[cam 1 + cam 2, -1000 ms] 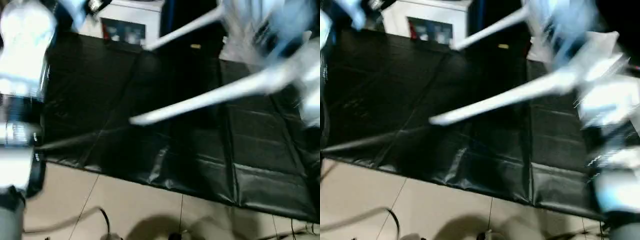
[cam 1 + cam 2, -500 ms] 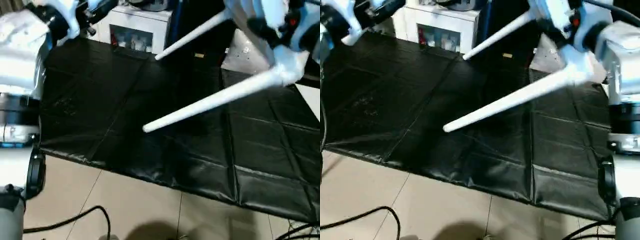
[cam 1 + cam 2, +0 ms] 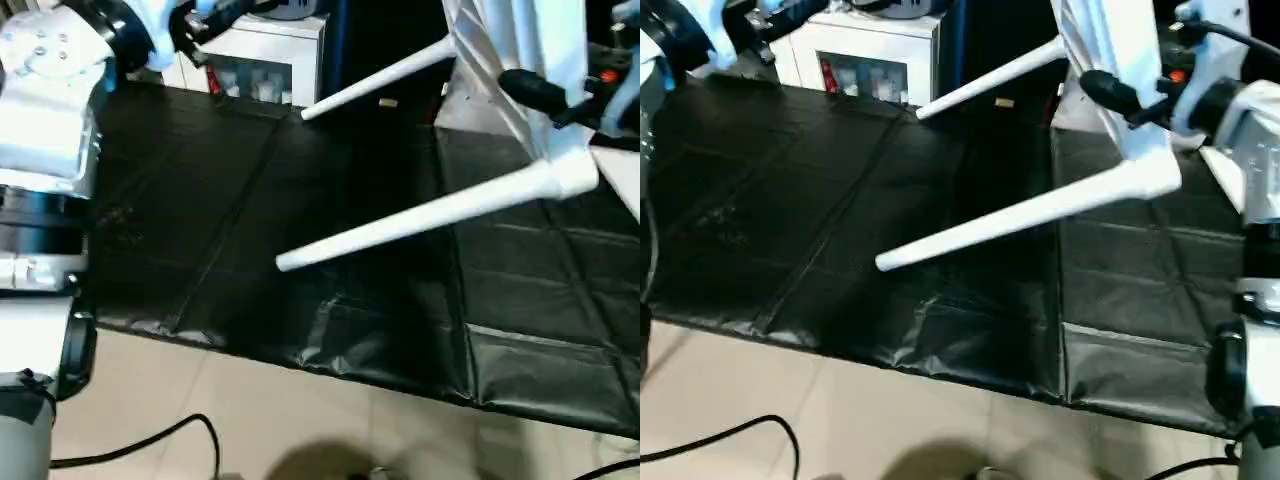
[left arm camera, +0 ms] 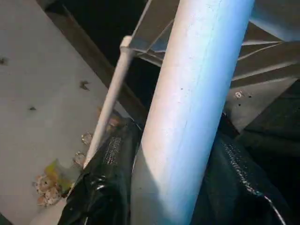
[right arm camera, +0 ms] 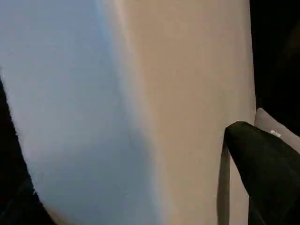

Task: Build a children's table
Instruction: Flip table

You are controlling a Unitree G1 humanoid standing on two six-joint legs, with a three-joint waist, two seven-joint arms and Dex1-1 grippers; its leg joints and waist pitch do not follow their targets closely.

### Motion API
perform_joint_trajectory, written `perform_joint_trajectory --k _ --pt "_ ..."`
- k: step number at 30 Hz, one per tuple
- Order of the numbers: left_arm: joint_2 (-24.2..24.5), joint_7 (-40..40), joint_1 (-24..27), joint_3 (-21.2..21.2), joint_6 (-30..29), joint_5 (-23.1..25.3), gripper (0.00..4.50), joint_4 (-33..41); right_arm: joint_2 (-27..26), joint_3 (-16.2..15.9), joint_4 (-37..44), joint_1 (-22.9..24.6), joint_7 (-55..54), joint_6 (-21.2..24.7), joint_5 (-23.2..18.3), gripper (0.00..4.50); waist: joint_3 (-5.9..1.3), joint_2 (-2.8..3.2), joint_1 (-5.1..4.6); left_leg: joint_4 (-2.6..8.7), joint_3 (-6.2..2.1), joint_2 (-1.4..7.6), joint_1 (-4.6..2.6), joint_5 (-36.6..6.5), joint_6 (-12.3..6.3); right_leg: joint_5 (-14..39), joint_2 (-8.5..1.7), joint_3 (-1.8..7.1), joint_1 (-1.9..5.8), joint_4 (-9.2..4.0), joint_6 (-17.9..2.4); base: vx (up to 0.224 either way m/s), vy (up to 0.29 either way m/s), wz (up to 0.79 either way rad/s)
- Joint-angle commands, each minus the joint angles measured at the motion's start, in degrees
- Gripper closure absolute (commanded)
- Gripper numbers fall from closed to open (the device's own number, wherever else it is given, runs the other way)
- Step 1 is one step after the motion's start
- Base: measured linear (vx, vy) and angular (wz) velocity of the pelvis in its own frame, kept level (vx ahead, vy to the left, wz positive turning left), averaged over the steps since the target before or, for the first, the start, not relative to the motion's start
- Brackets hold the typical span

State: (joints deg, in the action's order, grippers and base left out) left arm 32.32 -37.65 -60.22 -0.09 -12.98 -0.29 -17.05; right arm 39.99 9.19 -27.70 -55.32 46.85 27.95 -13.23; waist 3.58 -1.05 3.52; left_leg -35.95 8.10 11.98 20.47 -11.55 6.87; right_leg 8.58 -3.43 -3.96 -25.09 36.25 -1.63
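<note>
The white plastic children's table [image 3: 520, 60] is tipping on edge, tapered legs [image 3: 420, 225] jutting; right gripper [image 3: 1120, 100] is gaping beside its top, left gripper is closed on a leg.

- No text, label, brand, number or sign can be read in any view
- The white cabinet [image 3: 262, 62] holds coloured items behind its glass; any print on them is too blurred to make out
- A small pale tag [image 3: 388, 102] lies on the black mat [image 3: 200, 220]; nothing on it is legible
</note>
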Motion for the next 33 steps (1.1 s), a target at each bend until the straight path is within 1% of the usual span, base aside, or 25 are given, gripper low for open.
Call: perform_joint_trajectory --k 1,8,9,10,11,14,15,16,17,18,19,20,21,22,23,24,25,26,27,28,29,30,31,32,33 --pt "-2.75 4.8 4.69 4.38 -11.02 -4.46 2.61 -8.14 -2.88 5.17 6.31 -2.54 14.35 -5.73 -13.55 0.0 -4.21 -1.25 0.53 2.78 1.47 -1.37 1.11 -7.8 -2.32 26.73 -2.27 1.2 4.35 -5.58 -4.41 0.0 0.0 0.0" --pt "-3.62 6.12 7.27 6.61 -14.67 -5.56 2.6 -4.36 -4.16 0.47 7.08 -2.06 8.72 -17.21 -4.94 0.0 -4.13 -0.87 0.23 2.56 1.51 -1.2 0.44 -12.05 -2.61 32.41 -2.45 0.52 3.38 -6.32 -2.08 0.0 0.0 0.0" --pt "-4.48 6.35 8.14 7.75 -16.23 -6.68 2.6 -2.53 -5.78 -0.46 8.71 -1.09 5.03 -18.89 -3.22 0.0 -3.72 -1.87 -0.27 2.37 1.5 -1.57 1.08 -12.66 -3.27 34.3 -1.98 0.02 3.52 -6.35 -0.23 0.0 0.0 0.0" --pt "-4.85 6.41 8.53 8.23 -16.76 -7.21 2.6 -1.85 -6.87 -0.91 9.8 -0.35 3.07 -19.93 -2.41 0.0 -3.55 -1.26 -0.17 2.67 1.36 -1.32 0.66 -12.71 -2.93 35.5 -2.12 0.12 2.99 -6.67 0.45 0.0 0.0 0.0" --pt "-4.92 6.41 8.6 8.31 -16.84 -7.3 2.6 -1.74 -7.12 -0.99 10.04 -0.18 2.66 -20.15 -2.26 0.0 -3.43 -1.38 -0.34 2.25 1.64 -1.66 0.21 -13.37 -2.96 37.0 -1.85 -0.01 2.49 -7.02 0.89 0.0 0.0 0.0" --pt "-5.3 6.53 9.05 8.82 -17.38 -7.6 2.6 -0.93 -8.65 -2.04 11.33 1.06 -0.63 -23.14 -0.19 0.0 -3.41 -1.02 -0.72 1.08 1.8 -2.85 -0.49 -16.5 -3.26 45.08 -1.67 -1.78 1.71 -9.18 5.24 -0.027 -0.01 0.0" --pt "-5.56 6.46 9.37 9.25 -17.8 -7.57 2.6 0.15 -10.59 -2.14 13.94 2.41 -0.17 -24.57 -1.31 0.0 -3.93 -0.06 -0.62 0.77 1.57 -2.8 -1.05 -17.73 -3.52 45.07 -1.7 -3.16 1.59 -10.01 6.57 -0.084 0.004 -0.04" --pt "-5.52 6.43 9.4 9.23 -17.69 -7.49 2.61 0.2 -10.89 -1.79 14.34 2.49 0.03 -24.1 -2.03 0.0 -4.44 1.26 -1.21 2.23 0.67 -1.31 -0.69 -18.56 -4.09 39.03 -2.31 -4.47 3.29 -10.19 4.55 -0.084 0.004 -0.04" --pt "-5.29 6.34 9.6 9.13 -17.14 -7.16 2.61 0.51 -12.48 0.18 16.16 2.83 1.2 -21.85 -5.75 0.0 -4.53 1.39 -1.64 3.44 -0.23 0.11 -0.23 -19.73 -4.26 34.42 -2.49 -5.03 4.54 -9.66 2.86 -0.047 0.083 -0.11" --pt "-5.17 6.26 9.71 9.17 -17.24 -7.19 2.64 0.6 -12.87 1.24 16.41 2.8 1.41 -21.36 -6.92 0.0 -4.48 2.93 -1.22 5.96 -1.82 3.48 -0.24 -26.15 -4.97 23.28 -2.91 -4.86 5.97 -7.24 -1.05 0.0 0.0 0.0" --pt "-5.1 6.12 9.87 9.31 -17.2 -7.32 2.68 0.7 -12.95 2.09 16.25 2.65 1.17 -22.25 -7.13 0.0 -4.0 3.33 -0.66 8.07 -2.69 6.14 -0.34 -33.36 -4.23 11.53 -3.43 -3.41 6.31 -2.98 -5.02 0.0 0.0 0.0" --pt "-4.97 6.03 10.14 9.42 -17.54 -7.22 2.71 1.08 -13.11 3.14 16.24 2.51 0.44 -22.96 -7.65 0.0 -3.54 3.15 -0.16 8.67 -2.45 6.32 -0.65 -36.66 -3.17 9.85 -3.38 -2.96 5.87 -1.97 -5.95 -0.051 -0.041 0.06" --pt "-4.6 5.4 10.88 9.43 -17.24 -7.15 2.73 1.79 -13.72 6.28 16.51 1.94 -1.99 -22.89 -9.96 0.0 -2.95 2.46 0.55 7.97 -0.46 4.5 -2.77 -40.54 -0.73 16.27 -3.18 -2.83 4.2 -4.09 -6.31 0.0 0.0 0.0" --pt "-4.35 5.15 11.42 9.35 -17.2 -7.27 2.75 2.48 -14.12 8.01 16.96 1.75 -3.75 -22.6 -11.57 0.0 -1.63 0.3 -0.37 2.33 1.49 -0.22 -7.09 -36.66 0.12 38.15 -2.53 -6.91 -0.21 -12.25 -0.56 0.0 0.0 0.0" --pt "-4.01 4.88 12.17 9.21 -17.76 -7.46 2.78 3.43 -14.28 9.81 17.41 1.83 -5.62 -22.2 -12.99 0.0 -1.06 -0.1 -0.92 -2.06 2.5 -1.81 -9.63 -32.76 -0.18 46.86 -1.7 -11.08 -2.93 -16.88 4.21 0.0 0.0 0.0" --pt "-3.61 4.13 13.07 8.93 -17.61 -7.98 2.8 4.42 -14.15 11.56 17.81 2.57 -8.07 -21.7 -13.93 0.0 -2.27 1.08 -1.97 -2.6 2.04 -0.74 -8.28 -31.23 -2.19 46.13 -1.43 -16.08 0.14 -17.28 9.8 0.011 0.052 -0.4" --pt "-3.35 3.66 13.65 8.75 -17.6 -8.34 2.8 5.11 -13.96 12.51 18.04 3.18 -9.58 -21.49 -14.32 0.0 -2.76 4.5 3.13 7.75 -0.18 4.86 5.58 -43.26 1.94 18.72 -4.48 -7.49 12.2 6.86 0.61 0.011 0.052 -0.4" --pt "-3.03 3.42 14.3 8.86 -18.58 -8.73 2.83 5.91 -14.05 14.53 19.85 5.6 -11.35 -19.7 -15.92 0.0 -2.94 3.7 4.88 8.85 0.67 4.69 3.83 -43.6 2.32 10.89 -3.54 -5.7 9.22 3.7 -0.89 0.088 0.042 -0.28" --pt "-2.95 3.35 14.32 8.88 -18.76 -8.75 2.83 5.95 -14.18 14.93 20.69 6.39 -11.42 -18.88 -16.51 0.0 -3.88 2.71 3.72 8.54 1.15 3.98 -1.24 -39.92 0.03 15.04 -3.08 -0.93 6.99 4.72 -0.27 0.083 -0.047 -0.26" --pt "-2.94 3.34 14.32 8.88 -18.79 -8.75 2.85 5.96 -14.2 14.98 20.8 6.49 -11.42 -18.77 -16.58 0.0 -3.18 0.94 3.7 3.93 -0.13 0.16 -2.16 -31.31 4.93 46.06 -8.19 -2.46 5.31 -5.91 2.21 0.083 -0.047 -0.26" --pt "-2.69 3.21 14.23 8.75 -18.81 -8.64 2.86 5.87 -14.46 15.76 22.13 8.54 -11.74 -17.76 -17.23 0.0 -2.75 -0.58 3.17 1.35 1.18 -0.57 -1.86 -24.77 3.8 51.52 -8.07 -1.49 3.12 -7.5 4.6 0.056 -0.063 -0.3" --pt "-2.35 2.8 14.12 8.46 -18.48 -8.47 2.86 5.74 -14.73 16.5 23.08 10.64 -12.13 -16.76 -17.74 0.0 -3.66 -1.42 3.69 1.99 0.74 -0.86 -0.38 -16.65 1.89 49.53 -7.78 -1.73 5.16 -6.64 5.02 0.06 -0.065 -0.06" --pt "-1.8 1.76 14.34 8.26 -18.58 -8.73 2.87 6.03 -15.18 17.47 23.59 13.99 -13.34 -15.96 -17.48 0.0 -4.87 -0.85 4.24 3.9 0.56 -0.07 0.83 -7.96 2.05 34.21 -6.58 -1.19 6.35 -5.11 2.95 0.06 -0.065 -0.06" --pt "-1.69 1.49 14.46 8.31 -18.81 -8.9 2.87 6.19 -15.31 17.66 23.6 14.85 -13.77 -15.8 -17.32 0.0 -5.2 -0.77 4.39 4.16 0.49 0.16 0.95 -3.23 1.78 24.17 -5.9 -1.08 6.34 -4.18 1.1 0.054 -0.043 0.01" --pt "-1.65 1.38 14.51 8.32 -18.89 -8.97 2.87 6.26 -15.35 17.73 23.6 15.18 -13.94 -15.74 -17.25 0.0 -5.25 -0.43 4.14 4.28 0.53 0.32 0.9 2.07 1.38 8.49 -4.66 -1.0 5.95 -2.65 -4.22 0.056 -0.007 -0.03"
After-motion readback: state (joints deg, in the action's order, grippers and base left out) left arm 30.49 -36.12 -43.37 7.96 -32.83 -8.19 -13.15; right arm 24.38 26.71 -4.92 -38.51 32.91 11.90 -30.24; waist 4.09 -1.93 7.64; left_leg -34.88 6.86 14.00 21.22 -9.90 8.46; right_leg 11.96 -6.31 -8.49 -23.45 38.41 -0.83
